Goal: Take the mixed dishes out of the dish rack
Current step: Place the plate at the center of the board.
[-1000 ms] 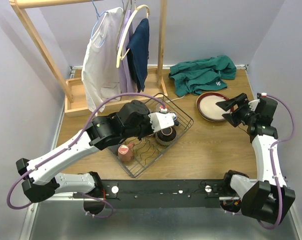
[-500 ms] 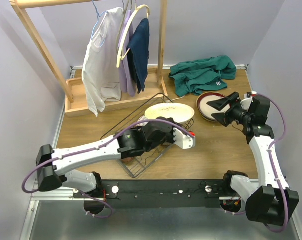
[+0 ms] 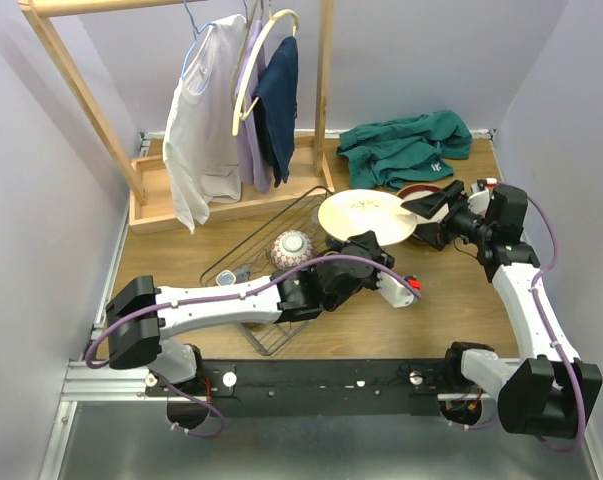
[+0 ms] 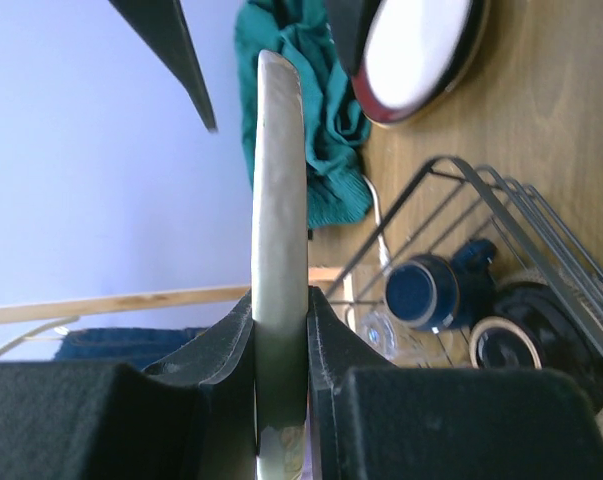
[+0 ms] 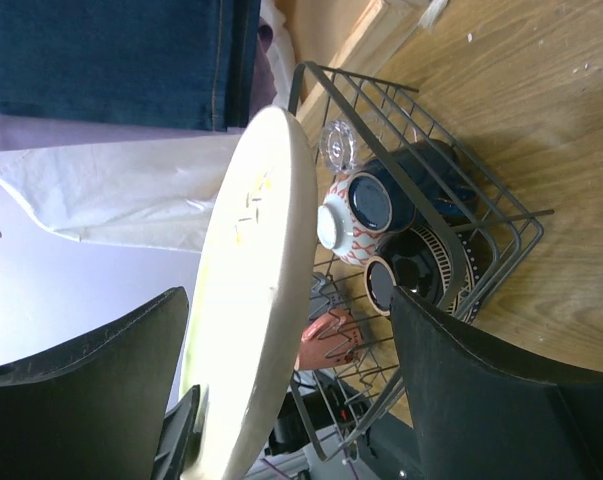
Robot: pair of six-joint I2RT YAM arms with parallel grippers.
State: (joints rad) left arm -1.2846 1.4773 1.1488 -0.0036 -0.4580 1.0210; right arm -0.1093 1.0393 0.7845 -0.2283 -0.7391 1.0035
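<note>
My left gripper (image 3: pixel 369 243) is shut on a cream plate (image 3: pixel 366 215) and holds it above the table, right of the black wire dish rack (image 3: pixel 271 338). In the left wrist view the plate (image 4: pixel 279 180) stands edge-on, pinched between my fingers (image 4: pixel 336 345). My right gripper (image 3: pixel 428 207) is open at the plate's right rim. In the right wrist view the plate (image 5: pixel 256 270) lies between the spread fingers (image 5: pixel 491 400). The rack (image 5: pixel 481 195) holds a patterned bowl (image 5: pixel 343 222), a dark bowl (image 5: pixel 436 262), a glass cup (image 5: pixel 337 148), a red cup (image 5: pixel 324 342) and a small dark cup (image 5: pixel 384 284).
A red-rimmed white plate (image 4: pixel 421 55) lies on the table behind my right gripper. A green cloth (image 3: pixel 406 148) is heaped at the back right. A wooden clothes rack (image 3: pixel 81 90) with hanging garments stands at the back left on a wooden tray (image 3: pixel 151 200).
My left arm has lifted the cream plate out of the rack and carried it right. My right gripper has moved left, so its open fingers now straddle the plate's rim.
</note>
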